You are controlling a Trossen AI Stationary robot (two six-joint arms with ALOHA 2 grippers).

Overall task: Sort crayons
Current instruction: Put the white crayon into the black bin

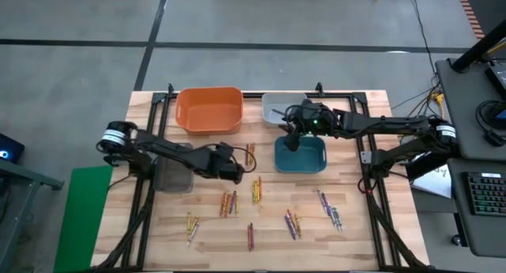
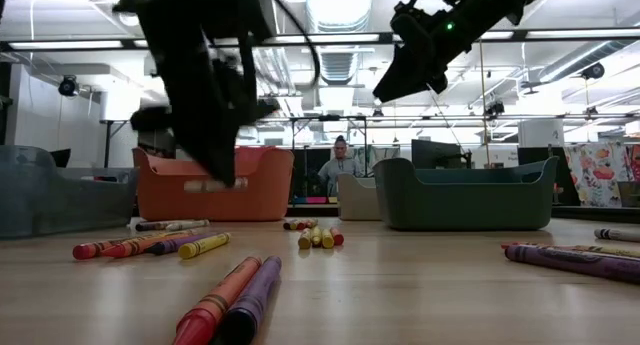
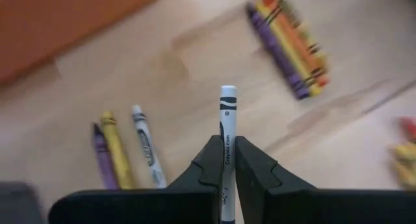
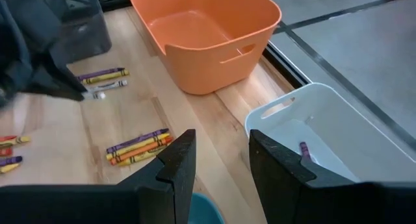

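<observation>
White crayon pinched in left claw, raised above table.

My overhead camera looks straight down; my low one sits level on the worktop; both share the orange bin.

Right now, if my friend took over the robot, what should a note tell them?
Left gripper: fingers shut on a white crayon, lifted off the table between the grey bin and the loose crayons.
Right gripper: fingers open, holding nothing, above the teal bin near the white bin.
Done: one purple crayon lies in the white bin; the orange bin looks empty.
Left: bin the white crayon, then sort the many crayons still scattered on the table.
</observation>
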